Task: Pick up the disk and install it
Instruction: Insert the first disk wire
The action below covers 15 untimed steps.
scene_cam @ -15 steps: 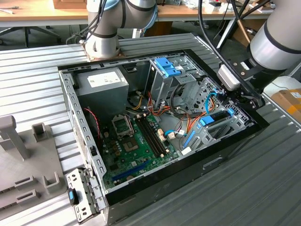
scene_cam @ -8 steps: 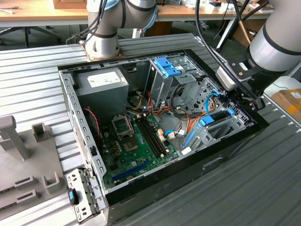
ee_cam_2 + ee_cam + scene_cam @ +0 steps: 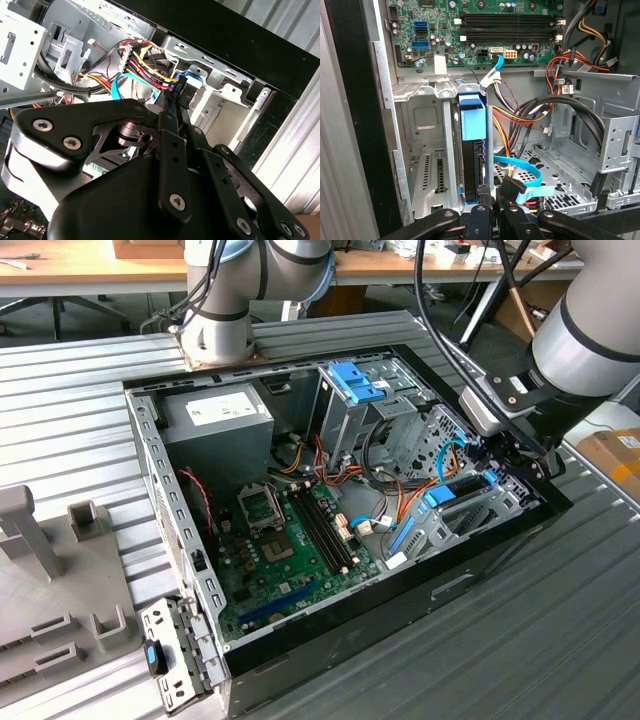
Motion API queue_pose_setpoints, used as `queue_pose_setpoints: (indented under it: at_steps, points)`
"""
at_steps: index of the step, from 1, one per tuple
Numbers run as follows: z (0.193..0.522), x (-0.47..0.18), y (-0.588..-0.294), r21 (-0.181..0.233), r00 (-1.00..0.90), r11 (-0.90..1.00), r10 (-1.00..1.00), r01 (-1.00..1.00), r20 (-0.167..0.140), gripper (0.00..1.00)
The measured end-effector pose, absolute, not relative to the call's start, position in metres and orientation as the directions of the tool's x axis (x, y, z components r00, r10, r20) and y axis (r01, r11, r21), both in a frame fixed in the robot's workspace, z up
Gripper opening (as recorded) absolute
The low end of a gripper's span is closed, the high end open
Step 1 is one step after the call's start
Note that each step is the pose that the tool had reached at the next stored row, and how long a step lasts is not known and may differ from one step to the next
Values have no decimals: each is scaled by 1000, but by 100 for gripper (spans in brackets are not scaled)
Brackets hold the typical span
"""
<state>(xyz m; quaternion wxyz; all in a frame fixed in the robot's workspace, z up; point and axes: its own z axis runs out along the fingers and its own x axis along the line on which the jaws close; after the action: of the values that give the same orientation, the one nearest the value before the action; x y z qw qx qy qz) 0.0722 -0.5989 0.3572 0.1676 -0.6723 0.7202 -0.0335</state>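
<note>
The disk [image 3: 472, 125] stands on edge in a narrow metal bay slot at the corner of the open computer case [image 3: 400, 605], its blue carrier end facing up. In the exterior view the disk [image 3: 462, 487] shows as a dark strip with blue ends at the case's right. My gripper [image 3: 482, 462] reaches down from the exterior view's right onto that slot. In both wrist views the gripper [image 3: 491, 195] [image 3: 176, 97] has its thin fingers close together, shut, with the tips at the disk's [image 3: 197, 80] near end rather than around its sides.
A blue flat cable [image 3: 525, 172] has its black plug held in my gripper's fingertips, and bundled coloured wires [image 3: 145, 62] lie right beside the slot. The upright metal cage with its blue latch [image 3: 352, 380], the grey power-supply box [image 3: 215, 415] and the green motherboard [image 3: 290, 540] sit inside the case. A grey fixture [image 3: 60, 570] stands at the exterior view's left.
</note>
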Motion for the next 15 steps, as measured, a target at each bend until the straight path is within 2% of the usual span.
queue_pose_setpoints:
  at_steps: [15]
  points:
    - [347, 62, -605, -274, 15, 38, -982, -961, -190, 16]
